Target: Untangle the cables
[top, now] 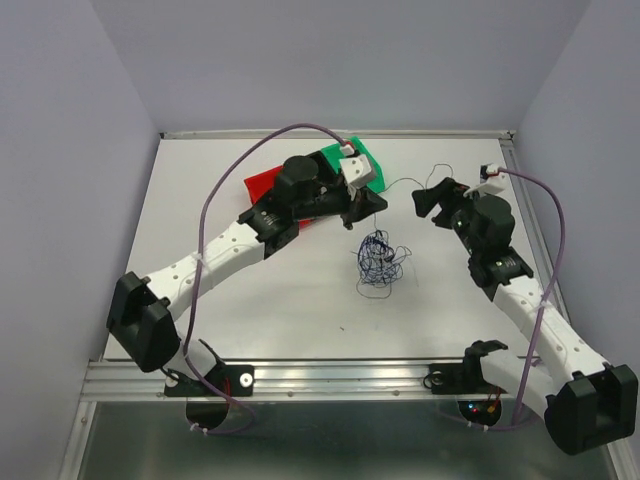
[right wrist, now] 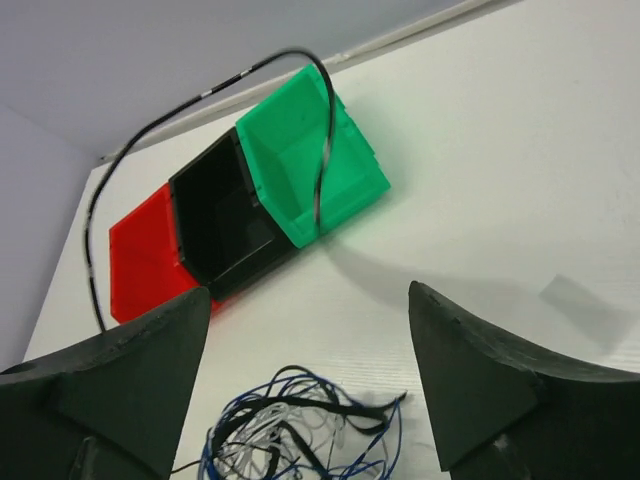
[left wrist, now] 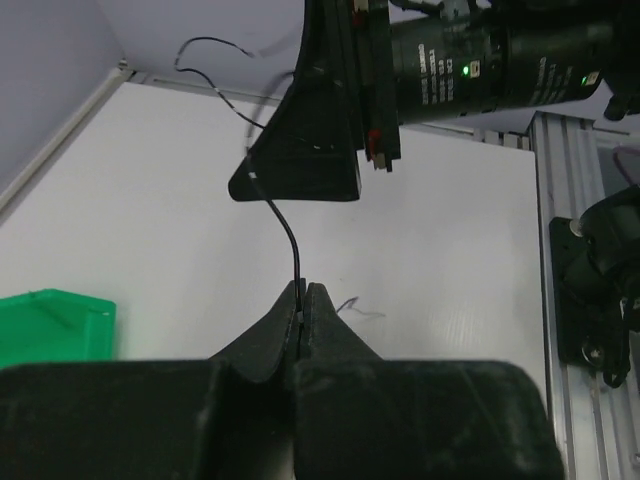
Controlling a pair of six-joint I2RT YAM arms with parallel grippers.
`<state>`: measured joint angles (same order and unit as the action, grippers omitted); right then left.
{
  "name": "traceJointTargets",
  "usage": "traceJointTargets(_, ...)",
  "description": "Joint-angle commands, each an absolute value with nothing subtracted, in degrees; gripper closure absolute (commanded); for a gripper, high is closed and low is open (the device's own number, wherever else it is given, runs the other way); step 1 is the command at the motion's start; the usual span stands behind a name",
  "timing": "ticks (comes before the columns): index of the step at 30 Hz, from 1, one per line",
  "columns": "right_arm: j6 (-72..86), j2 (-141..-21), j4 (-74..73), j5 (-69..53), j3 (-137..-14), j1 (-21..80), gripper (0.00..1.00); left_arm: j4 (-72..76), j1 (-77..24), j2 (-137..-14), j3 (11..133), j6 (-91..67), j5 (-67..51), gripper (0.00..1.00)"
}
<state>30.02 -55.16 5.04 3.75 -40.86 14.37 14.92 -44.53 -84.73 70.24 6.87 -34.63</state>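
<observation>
The cables lie as a loose clump of dark blue, black and whitish strands on the white table, and the clump shows low between my right fingers. One black strand is pulled out of it. My left gripper is shut on that strand, beyond the clump. From there the strand arcs up over the bins and past my right gripper. My right gripper stands open off to the right of the clump with nothing between its fingers.
A green bin, a black bin and a red bin stand side by side at the back, partly under my left arm. The green bin is close to my left gripper. A metal rail edges the table.
</observation>
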Motion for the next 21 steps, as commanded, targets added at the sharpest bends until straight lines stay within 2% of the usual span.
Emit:
traceJointTargets(1, 29.5, -53.4, 14.8, -1.8, -38.2, 14.7, 0.15, 11.4, -43.2, -80.2, 74.8, 3.4, -32.6, 1.00)
traceJointTargets(3, 28.6, -52.9, 21.0, -5.9, -35.6, 14.7, 0.30, 11.3, -42.9, -78.8, 74.7, 2.6, -31.1, 1.00)
traceJointTargets(5, 29.0, -53.1, 25.6, -9.1, -31.9, 14.8, 0.36, 11.3, -42.9, -77.9, 74.4, 2.4, -30.9, 1.00)
traceJointTargets(9, 31.6, -53.3, 38.6, -14.8, -26.5, 14.8, 0.36, 9.7, -42.9, -77.9, 75.3, 1.9, -30.3, 1.00)
traceJointTargets(12, 32.0, -51.6, 40.0, -13.7, -25.1, 14.8, 0.31, 9.1, -42.8, -78.0, 75.7, 2.0, -29.8, 1.00)
traceJointTargets(13, 32.1, -49.5, 38.0, -11.5, -25.0, 14.7, 0.26, 9.3, -42.9, -77.9, 75.4, 2.0, -28.9, 1.00)
traceJointTargets(16, 30.9, -44.2, 33.1, -4.2, -24.7, 14.8, 0.26, 9.7, -42.8, -77.6, 75.1, 2.0, -27.1, 1.00)
traceJointTargets(21, 23.5, -37.2, 20.2, -6.0, -32.8, 14.8, 0.30, 8.4, -42.8, -79.1, 76.0, 2.5, -24.9, 1.00)
